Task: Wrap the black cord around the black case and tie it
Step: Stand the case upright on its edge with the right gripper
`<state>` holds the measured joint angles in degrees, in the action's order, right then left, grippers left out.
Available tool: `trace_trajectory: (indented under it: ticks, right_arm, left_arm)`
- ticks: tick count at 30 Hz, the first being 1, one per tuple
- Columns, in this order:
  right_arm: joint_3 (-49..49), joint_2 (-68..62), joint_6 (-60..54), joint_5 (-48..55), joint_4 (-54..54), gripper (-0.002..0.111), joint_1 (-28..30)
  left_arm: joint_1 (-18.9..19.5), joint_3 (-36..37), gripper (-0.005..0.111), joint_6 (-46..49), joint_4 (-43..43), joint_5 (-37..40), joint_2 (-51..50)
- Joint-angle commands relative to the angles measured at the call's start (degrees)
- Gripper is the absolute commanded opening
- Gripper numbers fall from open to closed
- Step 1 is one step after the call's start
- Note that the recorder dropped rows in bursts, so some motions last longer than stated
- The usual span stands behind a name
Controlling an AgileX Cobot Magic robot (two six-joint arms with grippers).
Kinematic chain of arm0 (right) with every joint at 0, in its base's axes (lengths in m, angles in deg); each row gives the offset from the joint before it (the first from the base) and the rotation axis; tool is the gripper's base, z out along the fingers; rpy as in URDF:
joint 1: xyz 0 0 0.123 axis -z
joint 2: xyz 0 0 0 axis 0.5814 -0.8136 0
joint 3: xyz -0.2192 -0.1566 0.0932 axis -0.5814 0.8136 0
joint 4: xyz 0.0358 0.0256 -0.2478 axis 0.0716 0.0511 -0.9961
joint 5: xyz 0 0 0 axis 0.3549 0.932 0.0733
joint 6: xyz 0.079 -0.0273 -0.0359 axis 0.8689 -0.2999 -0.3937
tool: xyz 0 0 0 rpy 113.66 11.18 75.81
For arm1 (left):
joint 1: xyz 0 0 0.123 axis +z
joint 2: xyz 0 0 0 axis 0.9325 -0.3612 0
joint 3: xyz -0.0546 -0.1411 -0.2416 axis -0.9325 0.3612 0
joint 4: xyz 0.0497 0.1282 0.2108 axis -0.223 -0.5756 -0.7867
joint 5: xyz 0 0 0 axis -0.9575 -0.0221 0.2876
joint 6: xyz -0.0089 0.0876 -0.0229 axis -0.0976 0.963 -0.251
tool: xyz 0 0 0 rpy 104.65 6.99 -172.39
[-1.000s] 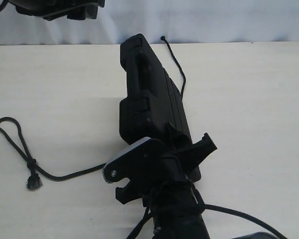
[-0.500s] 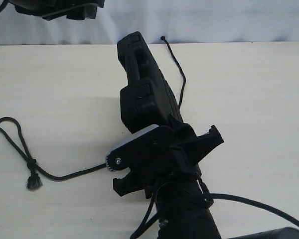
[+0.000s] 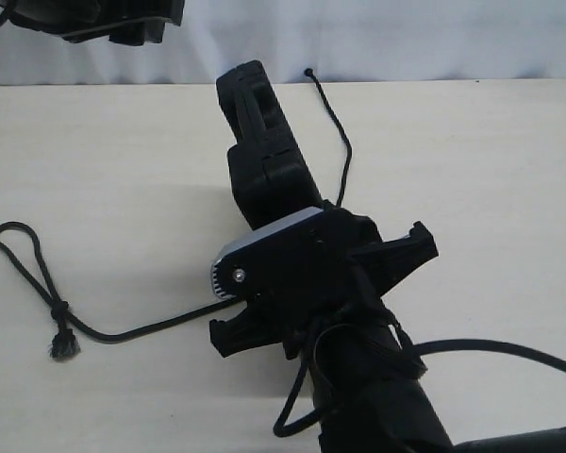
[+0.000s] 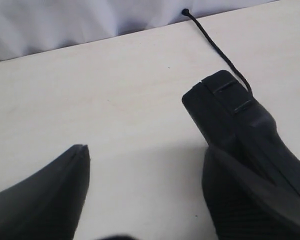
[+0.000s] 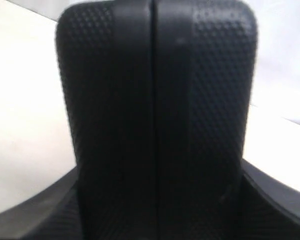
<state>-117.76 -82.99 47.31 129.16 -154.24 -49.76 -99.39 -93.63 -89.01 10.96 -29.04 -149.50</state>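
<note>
Since a second ago the right claw [image 3: 307, 241] has rolled the case [image 3: 259, 142] further up onto its long edge and carried it a little toward the far edge of the worktop [image 3: 491, 189], so the lid shows narrower; the cord [image 3: 132, 328] has not stirred. The case stands tilted near the middle, its handle end reaching the far edge. Whether its low edge rests on the worktop I cannot tell. The cord runs from its loop near the left edge, past the frayed tip, under the case and out to the knobbed tip at the far edge. The step in hand looks to be raising the case so the cord can be brought round it. To do that well, I judge, the turn should be slow, the case held above the cord so the cord is not dragged out, and the grip firm against twisting. The right claw is clamped on the case's near end, its jaws parted only by the case's thickness. The left claw [image 4: 146, 150] hangs over the far-left corner, jaws wide apart, holding nothing.
</note>
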Motion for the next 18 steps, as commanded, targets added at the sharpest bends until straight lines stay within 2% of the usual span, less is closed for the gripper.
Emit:
trace_trajectory:
  ticks: [1,7,18]
  right_arm:
    - [-0.1,1.42,0.23,-0.59,-2.21,0.004,-0.09]
    - [-0.1,1.42,0.23,-3.33,-2.21,0.004,-0.09]
    - [0.16,4.46,-2.3,-6.9,-2.21,0.004,0.29]
  left_arm:
    - [0.0,-0.3,0.061,-0.67,-0.78,0.34,0.25]
    - [0.1,-0.3,0.061,-3.34,-7.39,3.61,0.25]
    - [7.37,-0.3,0.061,-3.33,-8.05,10.38,0.25]
